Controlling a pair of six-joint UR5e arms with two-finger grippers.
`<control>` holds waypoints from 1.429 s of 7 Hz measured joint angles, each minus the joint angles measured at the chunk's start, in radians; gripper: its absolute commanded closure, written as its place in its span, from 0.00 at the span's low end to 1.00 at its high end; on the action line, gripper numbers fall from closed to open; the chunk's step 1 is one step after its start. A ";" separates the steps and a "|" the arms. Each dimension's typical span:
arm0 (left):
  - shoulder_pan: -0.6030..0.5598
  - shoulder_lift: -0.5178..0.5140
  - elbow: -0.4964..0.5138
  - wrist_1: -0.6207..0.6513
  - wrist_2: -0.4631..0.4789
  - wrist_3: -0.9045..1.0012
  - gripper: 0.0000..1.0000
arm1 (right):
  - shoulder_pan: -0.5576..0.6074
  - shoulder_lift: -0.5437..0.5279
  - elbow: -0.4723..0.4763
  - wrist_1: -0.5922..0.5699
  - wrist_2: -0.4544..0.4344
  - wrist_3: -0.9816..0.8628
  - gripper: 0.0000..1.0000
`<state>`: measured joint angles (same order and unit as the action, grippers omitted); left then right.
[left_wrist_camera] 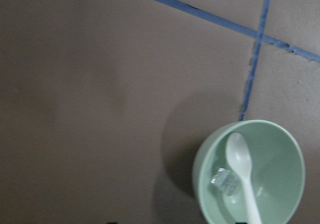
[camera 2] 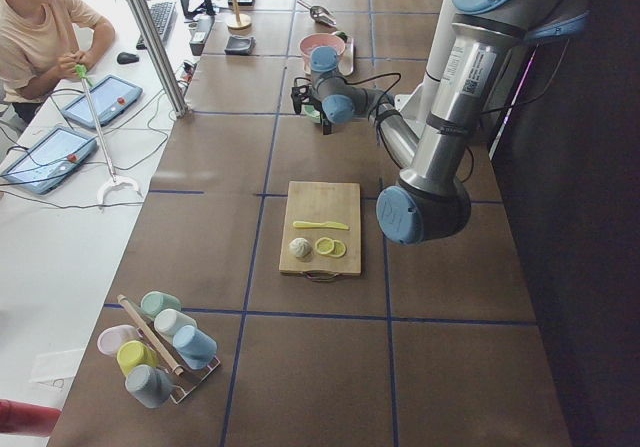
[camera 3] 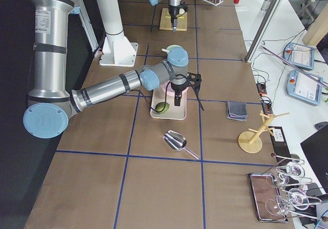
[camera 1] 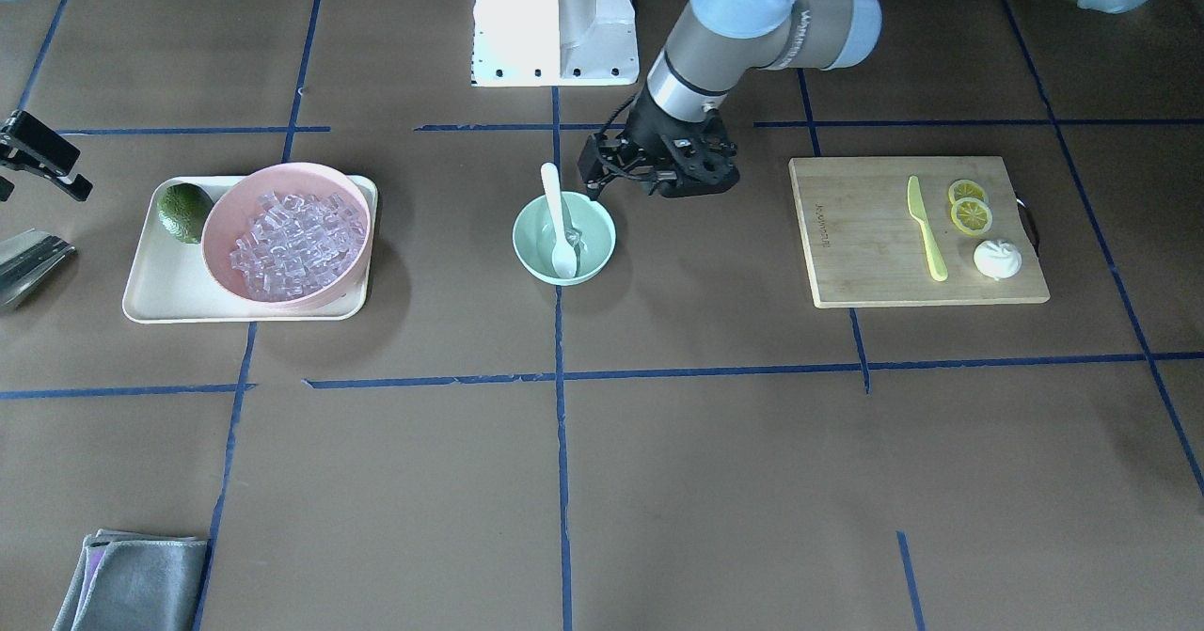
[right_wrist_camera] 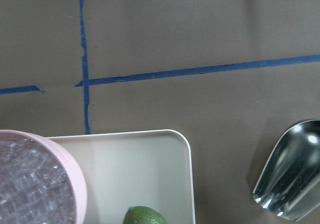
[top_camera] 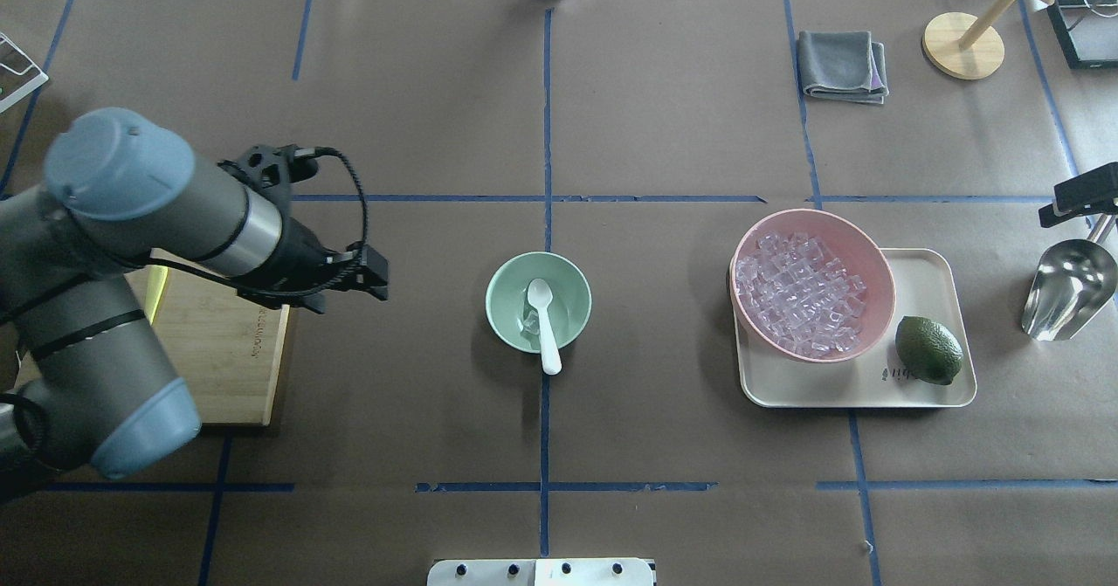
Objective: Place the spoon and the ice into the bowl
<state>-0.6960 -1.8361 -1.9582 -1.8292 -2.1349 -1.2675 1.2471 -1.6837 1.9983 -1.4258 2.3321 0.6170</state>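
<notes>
Lying in the small mint-green round bowl (left_wrist_camera: 280, 154), the slim white plastic spoon (left_wrist_camera: 242, 169) touches the small clear ice cube (left_wrist_camera: 225, 181); the left claw (top_camera: 377, 276), near the bowl, and the right claw (camera 1: 42, 165) both gape apart.

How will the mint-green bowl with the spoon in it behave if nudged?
Probably slides easily: the mint-green bowl looks small and light. The white plastic spoon leans on its rim, handle overhanging, so it may pivot or tip out. The ice cube likely skates around inside.
</notes>
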 measured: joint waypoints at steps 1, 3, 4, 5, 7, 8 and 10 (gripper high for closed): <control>-0.064 0.103 -0.034 -0.001 -0.045 0.120 0.17 | 0.027 -0.009 -0.013 -0.017 0.001 -0.062 0.01; -0.219 0.282 -0.051 0.000 -0.129 0.421 0.17 | 0.086 -0.010 -0.045 -0.081 0.004 -0.223 0.01; -0.306 0.351 -0.043 0.010 -0.145 0.595 0.17 | 0.117 -0.008 -0.069 -0.109 0.010 -0.310 0.01; -0.402 0.390 -0.029 0.048 -0.151 0.765 0.17 | 0.153 -0.007 -0.099 -0.132 0.014 -0.402 0.01; -0.596 0.381 0.008 0.236 -0.151 1.122 0.17 | 0.213 -0.003 -0.163 -0.154 0.016 -0.552 0.01; -0.688 0.339 0.049 0.335 -0.150 1.270 0.16 | 0.231 -0.002 -0.191 -0.157 0.016 -0.603 0.01; -0.805 0.285 0.172 0.416 -0.207 1.381 0.00 | 0.245 0.005 -0.243 -0.162 0.019 -0.686 0.01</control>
<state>-1.5009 -1.5507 -1.7861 -1.4136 -2.3421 0.1134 1.4922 -1.6789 1.7551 -1.5880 2.3509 -0.0686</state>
